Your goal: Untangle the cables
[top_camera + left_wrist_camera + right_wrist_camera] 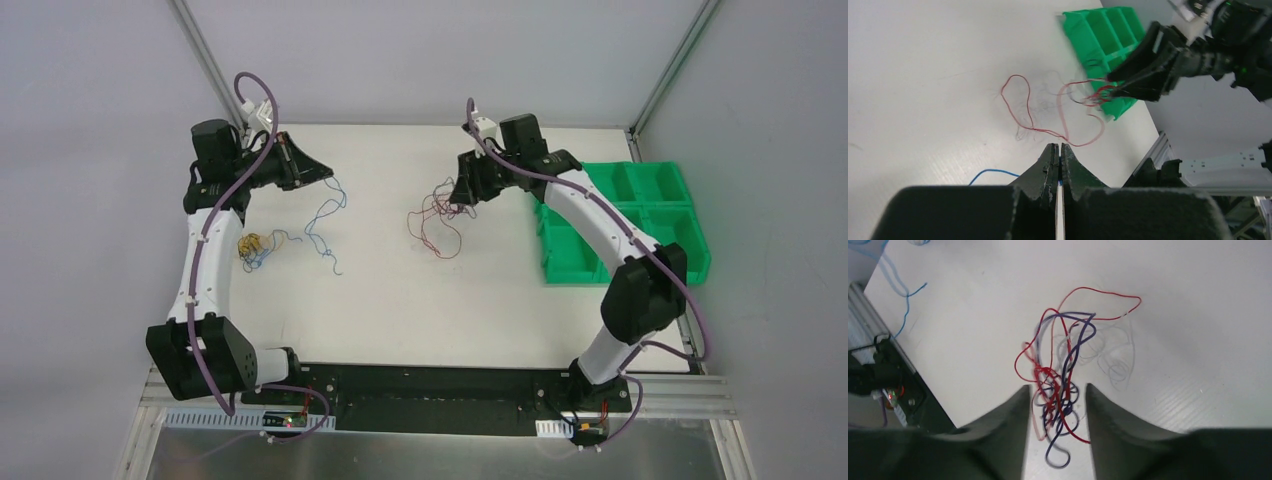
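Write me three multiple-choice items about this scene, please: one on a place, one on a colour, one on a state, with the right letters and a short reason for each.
1. Where on the table does the green bin stand?
A. at the left edge
B. in the middle
C. at the right edge

2. Which colours has the tangle between the fingers of the right gripper?
A. yellow and white
B. red and purple
C. green and black

3. How do the jaws of the left gripper stand?
A. wide apart
B. hidden from view
C. shut together

Answers:
1 C: the top view shows the bin by the right edge.
2 B: the right wrist view shows red and purple wires there.
3 C: the left wrist view shows the fingers meeting, pinching a blue cable.
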Robot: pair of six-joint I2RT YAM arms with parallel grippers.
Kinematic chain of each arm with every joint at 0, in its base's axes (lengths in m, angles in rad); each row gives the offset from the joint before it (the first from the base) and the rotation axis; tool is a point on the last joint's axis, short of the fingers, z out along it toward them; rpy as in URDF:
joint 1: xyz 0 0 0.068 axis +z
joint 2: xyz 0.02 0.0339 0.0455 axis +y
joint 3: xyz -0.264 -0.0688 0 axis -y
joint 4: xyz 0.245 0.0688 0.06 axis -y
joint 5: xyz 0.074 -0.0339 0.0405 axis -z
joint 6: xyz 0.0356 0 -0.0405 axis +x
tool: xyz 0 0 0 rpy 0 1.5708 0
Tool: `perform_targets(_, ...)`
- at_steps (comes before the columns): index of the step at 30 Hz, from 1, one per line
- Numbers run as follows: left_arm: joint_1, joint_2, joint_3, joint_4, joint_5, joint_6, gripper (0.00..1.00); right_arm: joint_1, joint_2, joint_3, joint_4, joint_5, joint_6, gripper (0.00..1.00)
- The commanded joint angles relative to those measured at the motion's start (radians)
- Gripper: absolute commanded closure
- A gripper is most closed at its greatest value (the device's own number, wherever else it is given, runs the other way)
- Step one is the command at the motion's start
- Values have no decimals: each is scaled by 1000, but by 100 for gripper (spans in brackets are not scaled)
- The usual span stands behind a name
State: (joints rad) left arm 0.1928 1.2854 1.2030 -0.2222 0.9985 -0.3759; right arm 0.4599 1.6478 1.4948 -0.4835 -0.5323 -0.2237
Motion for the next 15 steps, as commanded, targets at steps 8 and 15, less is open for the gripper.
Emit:
perform_targets(8,-79,16,156,32,134,-7,100,-68,51,170,-182,-96,-216,2)
perform_targets(15,-188,35,183,31,160,-14,100,101,4,256,40,-183,-14,1)
